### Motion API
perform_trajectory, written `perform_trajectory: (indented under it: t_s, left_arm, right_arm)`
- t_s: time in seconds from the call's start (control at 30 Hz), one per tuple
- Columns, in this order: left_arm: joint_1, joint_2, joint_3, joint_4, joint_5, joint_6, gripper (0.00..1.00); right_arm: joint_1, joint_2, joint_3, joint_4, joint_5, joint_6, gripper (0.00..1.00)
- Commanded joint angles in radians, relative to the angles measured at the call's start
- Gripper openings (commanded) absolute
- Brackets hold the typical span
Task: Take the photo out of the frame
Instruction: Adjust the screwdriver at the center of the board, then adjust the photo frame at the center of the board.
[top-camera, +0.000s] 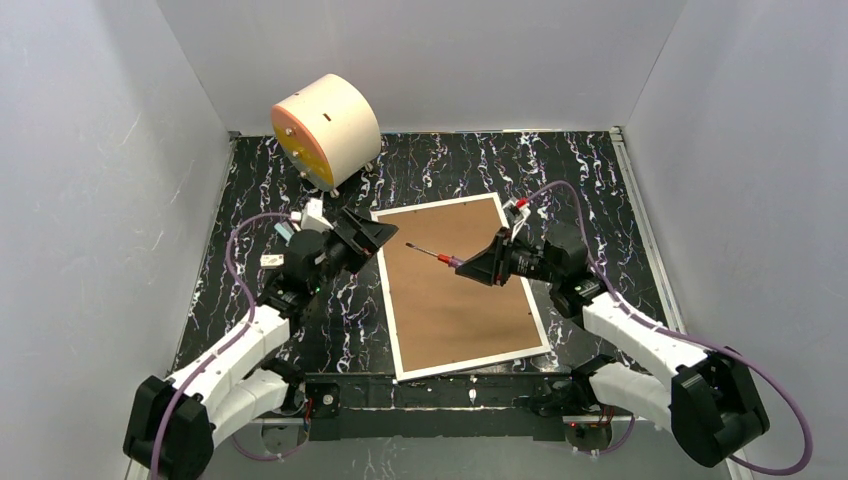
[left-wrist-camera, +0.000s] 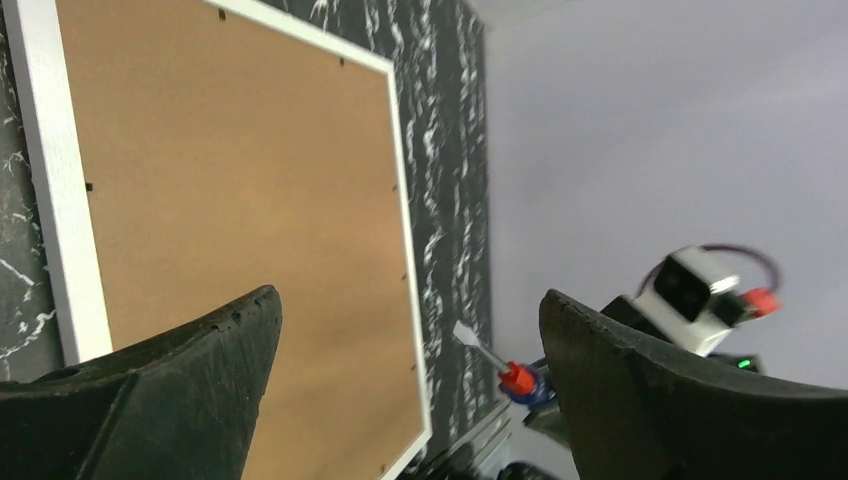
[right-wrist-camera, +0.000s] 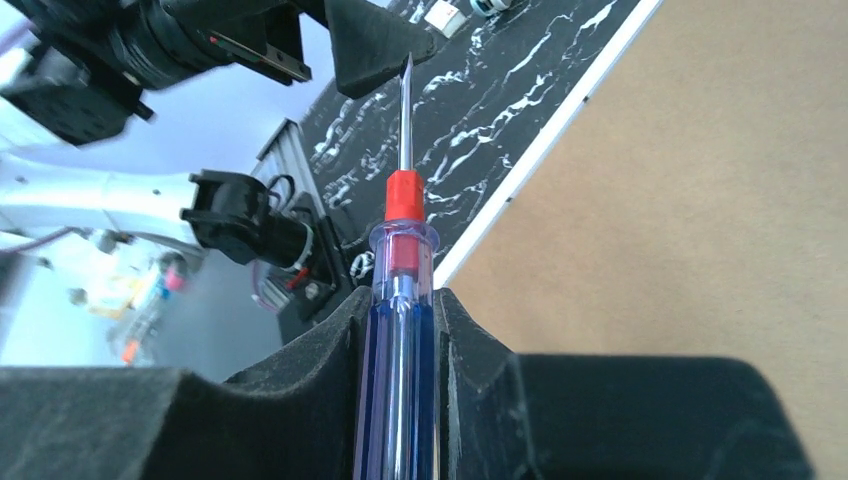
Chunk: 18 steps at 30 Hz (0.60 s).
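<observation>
Frame lying back-up, screwdriver held over it

The frame (top-camera: 450, 325) lies on the marbled table (top-camera: 600, 200) with its brown back panel (left-wrist-camera: 230, 180) uppermost, hiding the photo. Above the panel, the right gripper (right-wrist-camera: 400, 310) clamps a blue-handled screwdriver (right-wrist-camera: 405, 195). The left gripper (top-camera: 372, 232) gapes wide and empty at the frame's left edge.

The right gripper (right-wrist-camera: 398, 335) has its black jaws closed on the clear blue handle of a screwdriver (right-wrist-camera: 404, 235). Its red collar and thin metal shaft point straight up the view. The tip ends just below a black finger (right-wrist-camera: 375, 45) of the left arm (right-wrist-camera: 150, 45). To the right lies the frame (right-wrist-camera: 540, 150), its brown back panel (right-wrist-camera: 700, 200) facing up on the black marbled surface (right-wrist-camera: 480, 90).
</observation>
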Motion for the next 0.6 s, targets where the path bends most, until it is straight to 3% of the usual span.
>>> perform_trajectory:
  t_s: [0.0,0.13,0.23,0.33,0.47,0.57]
  left_arm:
    - [0.005,0.056,0.154,-0.326,0.087,0.240,0.99]
    - [0.020,0.171,0.269,-0.528,0.016,0.353,0.99]
    - [0.034,0.239,0.328,-0.559,0.011,0.419,0.99]
    - [0.045,0.305,0.391,-0.567,-0.008,0.472,0.98]
    - [0.057,0.454,0.505,-0.589,0.001,0.596,0.98]
    - [0.058,0.596,0.631,-0.691,-0.005,0.711,0.98]
  right_arm:
    - [-0.003,-0.053,0.146,-0.235,-0.019,-0.263,0.01]
    - [-0.003,-0.051,0.213,-0.385,0.016,-0.397,0.01]
    - [-0.001,-0.014,0.266,-0.479,0.036,-0.411,0.01]
    - [-0.002,0.018,0.292,-0.534,0.079,-0.346,0.01]
    - [-0.004,0.026,0.313,-0.618,0.270,-0.232,0.01]
    - [-0.003,0.038,0.342,-0.705,0.335,-0.174,0.01]
